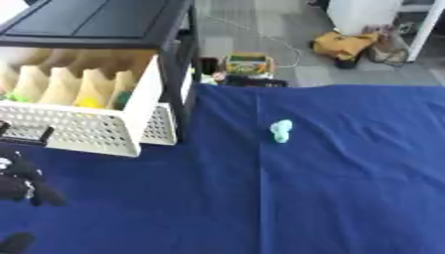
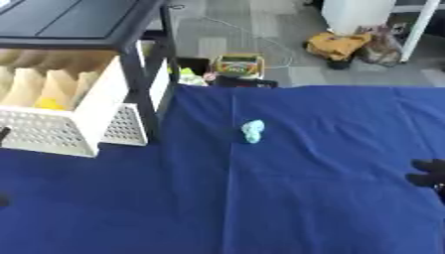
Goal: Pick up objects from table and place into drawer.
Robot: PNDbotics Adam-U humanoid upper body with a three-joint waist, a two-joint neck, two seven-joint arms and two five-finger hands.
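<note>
Your right hand (image 2: 427, 174), finger state unclear, sits right of the pale green object (image 1: 281, 130); left hand (image 1: 19, 179) farther.

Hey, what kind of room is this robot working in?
Probably a lab or office workspace: a table under a blue cloth, a white pulled-out drawer in a black unit, grey carpet tiles with a cable and bags behind.

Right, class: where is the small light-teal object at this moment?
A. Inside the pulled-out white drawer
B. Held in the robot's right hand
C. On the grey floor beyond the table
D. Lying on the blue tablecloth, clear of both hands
D: the small light-teal object lies alone on the blue tablecloth, right of the open white perforated drawer, and neither hand touches it.
</note>
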